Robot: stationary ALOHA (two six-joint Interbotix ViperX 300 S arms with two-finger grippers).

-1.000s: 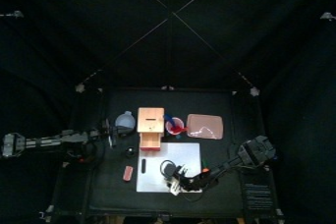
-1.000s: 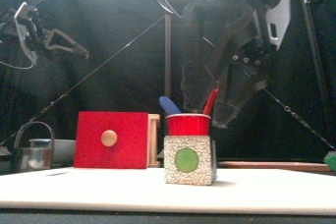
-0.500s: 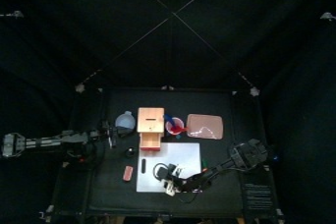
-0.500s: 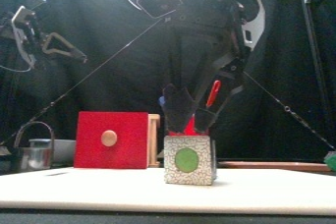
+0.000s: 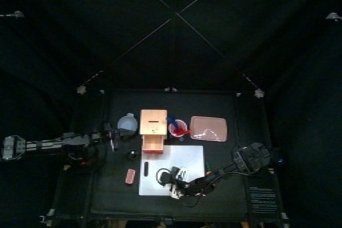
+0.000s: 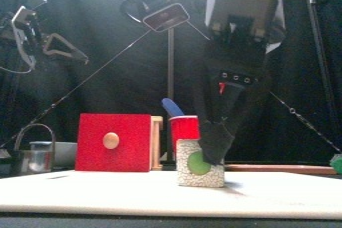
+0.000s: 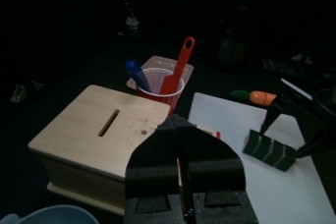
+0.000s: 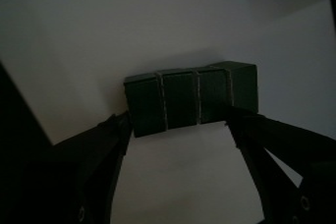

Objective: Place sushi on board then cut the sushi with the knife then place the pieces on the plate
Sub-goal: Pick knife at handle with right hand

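Jaws of right gripper (image 8: 186,122): spread wide on either side of the sushi roll (image 8: 194,98); contact cannot be told.
Sushi roll: laid on the white board (image 8: 118,31), near its front edge.
Jaws of left gripper (image 7: 179,157): closed together, at the tabletop's left.
Red cup (image 5: 178,127): stood behind the board, beside the wooden box (image 5: 155,130).

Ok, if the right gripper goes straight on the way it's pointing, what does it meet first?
The right gripper would first meet the sushi roll, lying between its open jaws on the white cutting board. The remaining gap is hard to judge.
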